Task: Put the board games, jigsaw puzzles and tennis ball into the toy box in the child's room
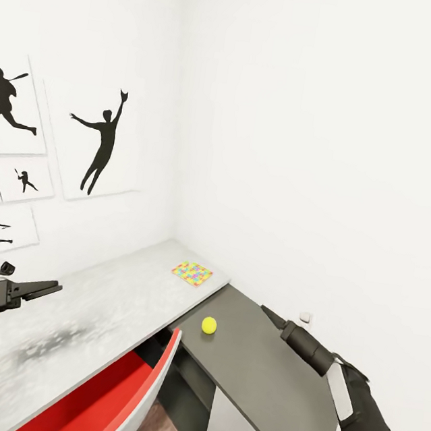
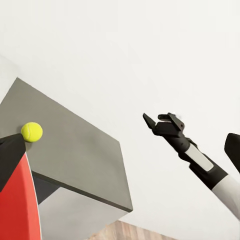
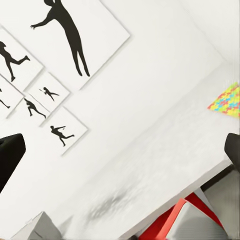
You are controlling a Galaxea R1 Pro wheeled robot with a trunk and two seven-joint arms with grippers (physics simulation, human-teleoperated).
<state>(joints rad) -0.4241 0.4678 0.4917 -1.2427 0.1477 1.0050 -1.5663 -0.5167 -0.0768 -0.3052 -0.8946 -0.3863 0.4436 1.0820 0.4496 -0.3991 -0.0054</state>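
A multicoloured jigsaw puzzle lies flat near the far corner of the light-grey table. The tennis ball rests on the lower dark-grey section, close to where the two tops join. My left gripper hovers open over the table's left part, holding nothing. Above the dark section, right of the ball, my right gripper is also open and empty. The toy box, board games and bed are out of view.
A red chair is pushed in at the table's near edge, under the corner joint. Black sports silhouette pictures hang on the left wall. White walls close in behind and to the right of the table.
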